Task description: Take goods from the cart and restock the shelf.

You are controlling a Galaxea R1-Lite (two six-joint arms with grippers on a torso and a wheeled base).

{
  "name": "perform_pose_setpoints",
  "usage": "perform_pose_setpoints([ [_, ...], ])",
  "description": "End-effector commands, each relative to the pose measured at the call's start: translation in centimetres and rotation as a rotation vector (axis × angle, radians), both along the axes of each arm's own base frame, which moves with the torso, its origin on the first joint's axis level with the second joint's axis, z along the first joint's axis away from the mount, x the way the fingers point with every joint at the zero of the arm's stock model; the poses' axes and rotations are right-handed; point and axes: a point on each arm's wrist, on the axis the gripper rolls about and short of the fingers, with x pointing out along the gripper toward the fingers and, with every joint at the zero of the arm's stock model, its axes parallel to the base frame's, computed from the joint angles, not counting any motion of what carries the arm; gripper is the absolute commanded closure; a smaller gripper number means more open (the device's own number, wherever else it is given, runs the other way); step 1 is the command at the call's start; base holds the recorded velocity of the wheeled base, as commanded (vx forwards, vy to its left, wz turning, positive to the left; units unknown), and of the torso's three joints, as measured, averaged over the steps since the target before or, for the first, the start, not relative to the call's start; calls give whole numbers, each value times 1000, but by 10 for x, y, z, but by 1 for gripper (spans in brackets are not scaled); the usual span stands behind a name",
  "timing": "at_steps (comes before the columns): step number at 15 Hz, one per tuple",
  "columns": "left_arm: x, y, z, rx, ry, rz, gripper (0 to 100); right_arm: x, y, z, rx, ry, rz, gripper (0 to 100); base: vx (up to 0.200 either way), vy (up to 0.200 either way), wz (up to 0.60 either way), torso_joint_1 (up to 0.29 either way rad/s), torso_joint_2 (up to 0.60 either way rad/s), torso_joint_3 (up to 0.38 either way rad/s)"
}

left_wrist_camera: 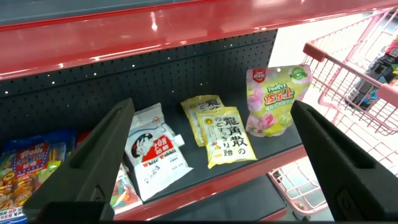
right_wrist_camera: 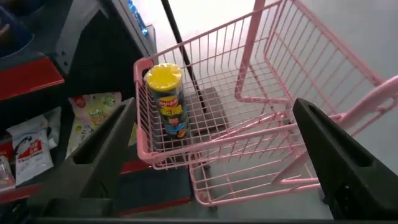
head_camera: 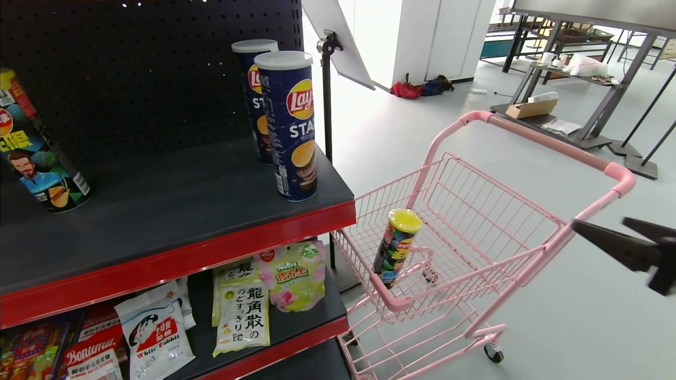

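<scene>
A grey shop floor lies behind. At the left, the shelf (head_camera: pixel 174 211) carries two blue cans (head_camera: pixel 293 126) at its right edge; the left end effector (left_wrist_camera: pixel 212 106) is seen with fingers apart before the lower tier's snack bags (left_wrist_camera: pixel 227 134); in the pink cart (head_camera: pixel 528 132), the yellow-lidded can (head_camera: pixel 397 247) is leant in the corner nearest the shelf; the right end effector (head_camera: pixel 601 226) is placed beside the cart's rim, fingers apart and empty. The can is probably best approached from above, clear of the wire, and clamped below its lid.
</scene>
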Motion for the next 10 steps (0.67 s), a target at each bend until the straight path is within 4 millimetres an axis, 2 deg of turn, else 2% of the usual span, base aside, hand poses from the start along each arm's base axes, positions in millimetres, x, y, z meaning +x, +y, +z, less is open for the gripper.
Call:
perform_pose_setpoints([
  [1,0,0,0,0,1,1,0,122,53,-84,5,219,160,0,0,0,0,0,0,0],
  [3,0,0,0,1,1,2,0,139,59,-102,5,218,165,0,0,0,0,0,0,0],
  [4,0,0,0,1,1,2,0,144,70,-112,10,205,194,0,0,0,0,0,0,0],
  [7,0,0,0,3,-1,2,0,143,92,-117,4,209,264,0,0,0,0,0,0,0],
  [10,0,0,0,5,-1,4,0,153,99,-127,-5,227,273,0,0,0,0,0,0,0],
])
